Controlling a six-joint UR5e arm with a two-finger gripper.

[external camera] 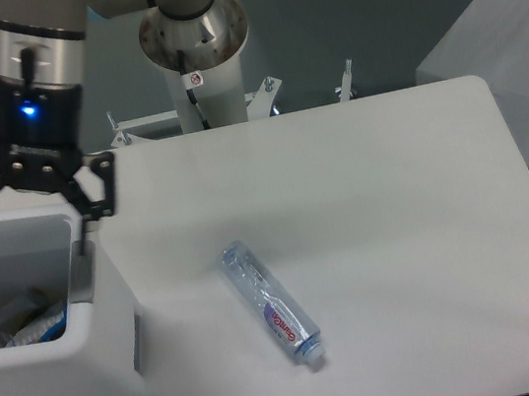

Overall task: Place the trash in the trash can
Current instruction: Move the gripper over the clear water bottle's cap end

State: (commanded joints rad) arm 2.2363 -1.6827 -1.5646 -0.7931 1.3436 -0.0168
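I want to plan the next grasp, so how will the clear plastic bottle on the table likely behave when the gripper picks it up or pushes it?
The bottle lies on its side on the table, so a push across its length would probably roll it. It looks clear and seemingly empty, so likely light. Its thin walls may dent under a firm squeeze, and the smooth plastic could slip.

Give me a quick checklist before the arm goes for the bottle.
1. Gripper empty, jaws spread wide: ok.
2. Wrapper inside the trash can: ok, its blue edge shows low in the bin.
3. Gripper out of the bin: cannot tell; it sits at the rim.
4. Bottle lying flat on the table, unobstructed: ok.
5. Path from bin to bottle free of objects: ok.
6. Bottle in the bin: not ok, not yet done.
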